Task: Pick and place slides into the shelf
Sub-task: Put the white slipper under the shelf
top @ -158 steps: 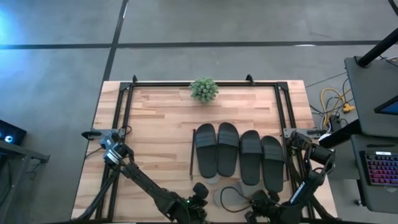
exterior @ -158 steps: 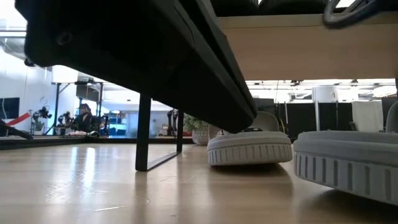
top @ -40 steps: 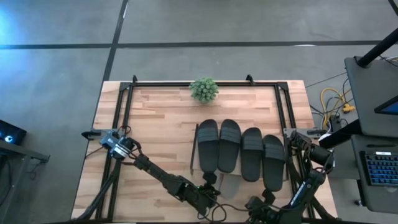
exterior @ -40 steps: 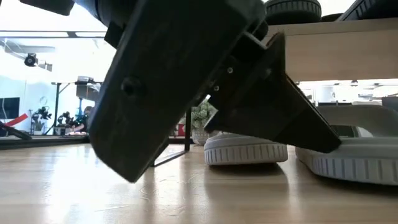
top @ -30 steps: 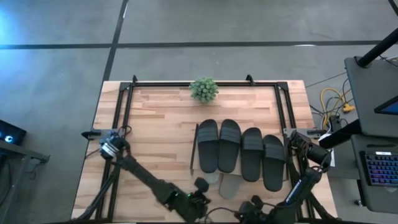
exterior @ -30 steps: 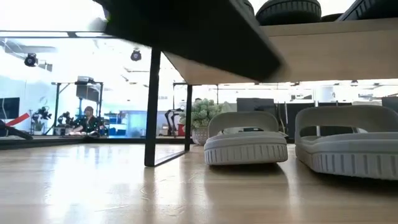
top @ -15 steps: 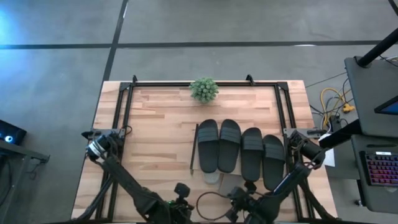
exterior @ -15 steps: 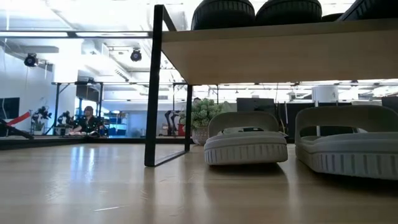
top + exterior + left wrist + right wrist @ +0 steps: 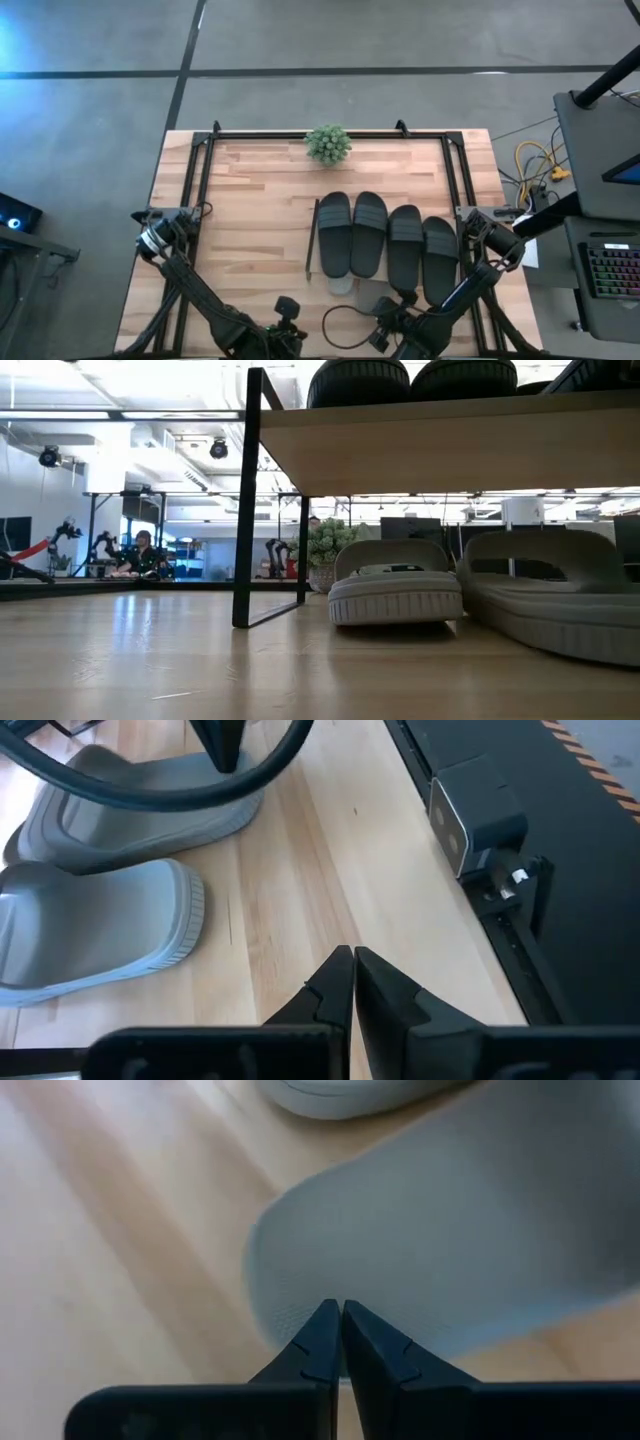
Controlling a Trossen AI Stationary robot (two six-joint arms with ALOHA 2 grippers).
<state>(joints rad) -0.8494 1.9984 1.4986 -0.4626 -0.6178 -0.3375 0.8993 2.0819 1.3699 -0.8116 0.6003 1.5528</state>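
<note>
Grey concrete floor surrounds a light wood table bounded by a black tube frame. From my remote station I note a small green plant at the far edge.

The shelf stands right of table centre. Its top board carries four black slides side by side, toes away from the arms. Beneath it, at table level, lie the two light grey slides: one sits squarely under the board, the other lies beside it, apparently angled, with its near end poking out at the front. I judge the task nearly complete: all six sandals are on or under the rack, and only the straightening of that second grey sandal may remain.

Both arms are folded low at the near table edge, their upper links reaching back to bases at either side. The left gripper points down at bare wood, fingers pressed together and holding nothing; the grey pair lies ahead of it and off to one side. The right gripper is likewise clenched and empty, its tips just short of the rounded end of a grey sandal directly ahead. Whether the tips touch it, I cannot tell.
</note>
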